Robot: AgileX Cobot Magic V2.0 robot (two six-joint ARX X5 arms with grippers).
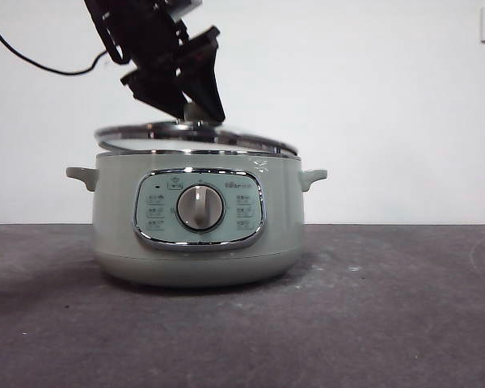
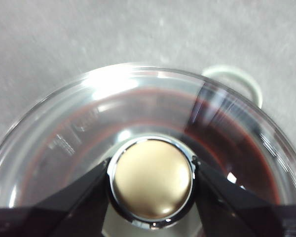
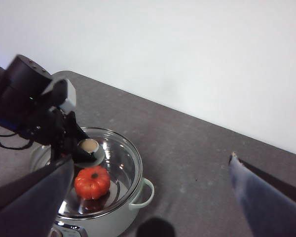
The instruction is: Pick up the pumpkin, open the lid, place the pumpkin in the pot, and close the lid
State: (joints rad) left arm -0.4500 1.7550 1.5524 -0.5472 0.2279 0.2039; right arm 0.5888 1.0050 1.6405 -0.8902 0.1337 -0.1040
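The pale-green pot (image 1: 198,242) stands mid-table with its dial panel facing the front view. The glass lid (image 1: 145,133) sits tilted over the pot's mouth, one side raised a little off the rim. My left gripper (image 1: 196,109) comes down from above and is shut on the lid's knob (image 2: 152,178), one jaw on each side. The orange pumpkin (image 3: 92,181) lies inside the pot and shows through the lid (image 3: 123,158) in the right wrist view. My right gripper (image 3: 152,160) is open and empty, high above and to one side of the pot (image 3: 113,222).
The pot's side handles (image 1: 81,175) stick out to both sides. The dark grey table (image 1: 388,307) runs around the pot, with a white wall behind. A black cable (image 1: 32,61) hangs from the left arm.
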